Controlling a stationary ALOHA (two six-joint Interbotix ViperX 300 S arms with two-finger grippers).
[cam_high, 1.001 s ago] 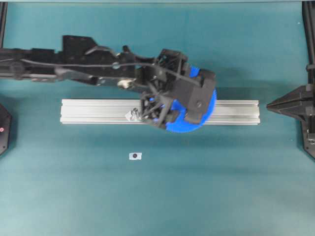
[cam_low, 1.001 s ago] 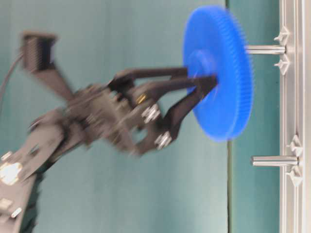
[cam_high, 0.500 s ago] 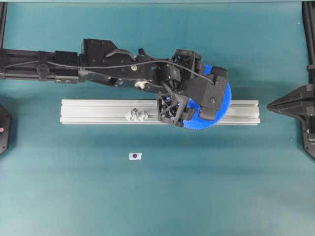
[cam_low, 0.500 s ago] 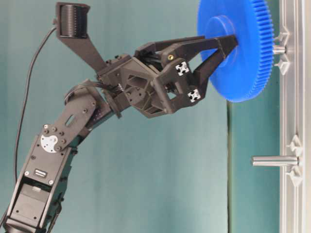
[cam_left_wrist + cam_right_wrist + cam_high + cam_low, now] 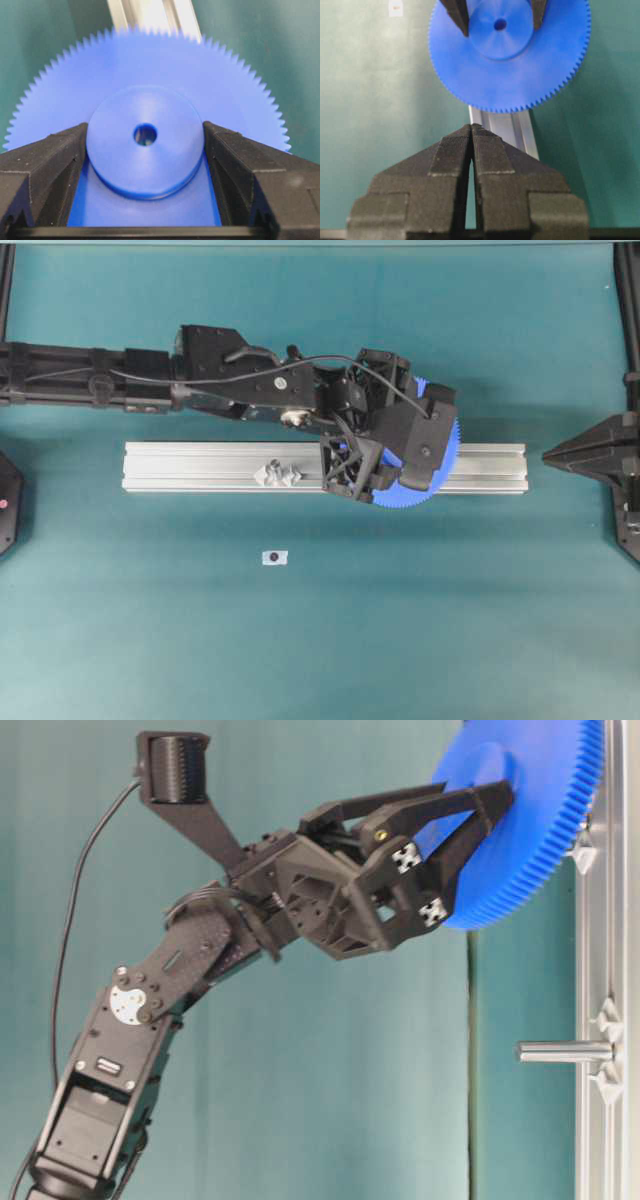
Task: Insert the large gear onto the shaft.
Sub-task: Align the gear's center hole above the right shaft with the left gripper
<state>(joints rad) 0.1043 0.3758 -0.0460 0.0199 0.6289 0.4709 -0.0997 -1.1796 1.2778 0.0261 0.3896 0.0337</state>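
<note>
The wide, flat, bright-blue plastic toothed gear (image 5: 145, 145) sits low over the grooved aluminium rail (image 5: 200, 467), clamped at its raised round hub by the left hand (image 5: 145, 150). It looks light, stiff and slick, so the hub is the sound hold. The right hand (image 5: 471, 145) rests closed and empty.

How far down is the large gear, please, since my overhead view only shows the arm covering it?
Observer: In the table-level view the large gear lies close against the rail, and a bare shaft is visible farther along the rail.
Operator: How is it being held?
Observer: The left wrist view shows the left end effector with its fingers clamping the raised hub from both sides, the centre hole between them.
Operator: And the right arm?
Observer: Its wrist view shows the right end effector shut and holding nothing, back from the gear.
</note>
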